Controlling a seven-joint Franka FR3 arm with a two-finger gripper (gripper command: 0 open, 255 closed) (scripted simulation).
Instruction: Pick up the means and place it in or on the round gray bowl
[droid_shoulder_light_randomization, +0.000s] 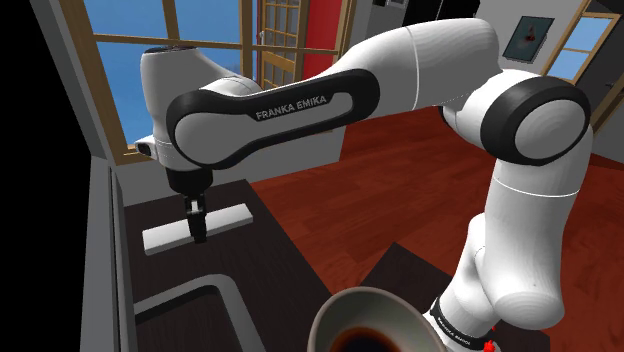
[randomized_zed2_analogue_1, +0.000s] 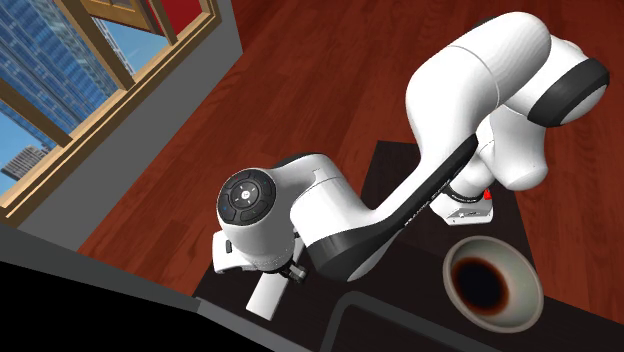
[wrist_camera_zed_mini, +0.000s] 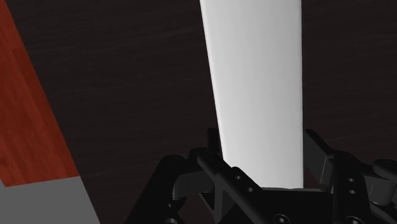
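Observation:
The white flat bar lies on the dark counter and, in the wrist view, the bar runs straight away from the hand. My black gripper points down onto its middle. The two fingers of the gripper stand by the bar's long edges, open around it. From the second exterior view, one end of the bar sticks out from under the hand. The round gray bowl with a dark inside stands near the stand; the bowl is well apart from the bar.
A sunken sink lies in the counter between bar and bowl. A grey wall borders the counter on the shoulder view's left. Beyond the counter's edge is a red-brown wood floor and a large window.

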